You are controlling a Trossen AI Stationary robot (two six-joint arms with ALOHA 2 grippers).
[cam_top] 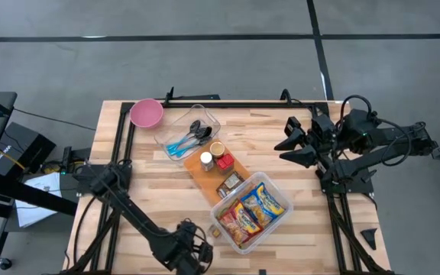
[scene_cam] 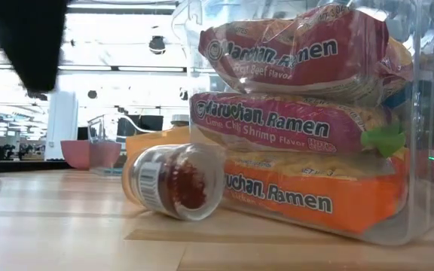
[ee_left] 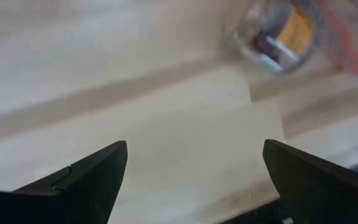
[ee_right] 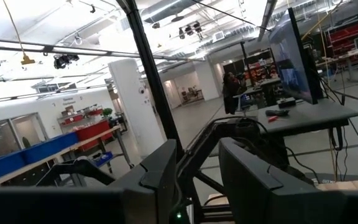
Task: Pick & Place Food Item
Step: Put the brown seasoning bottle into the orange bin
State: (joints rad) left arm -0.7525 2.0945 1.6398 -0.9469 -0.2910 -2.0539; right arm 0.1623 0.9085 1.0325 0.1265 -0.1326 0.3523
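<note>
The bench fills the middle of the high view, with the left arm reaching along its lower edge and the right arm folded at the right edge. Right of centre a clear tub holds ramen packs; in the low view they are stacked inside it on the right. Up and left of it a cutting board carries small jars, then a clear tray of utensils, and a pink bowl at upper left. The smallest piece matters most: a spice jar lies on its side on the bench, just beside the tub's lower left corner, its clear base toward the low camera. It looks light, rigid and smooth, probably glass or hard plastic, so it could roll or slip if nudged; the sound hold is likely across the round body at mid-length, fingers square to its axis, not on the cap. The left end effector hovers near it with fingers spread wide, nothing between them. The right end effector sits parked, fingers narrowly apart and empty.
</note>
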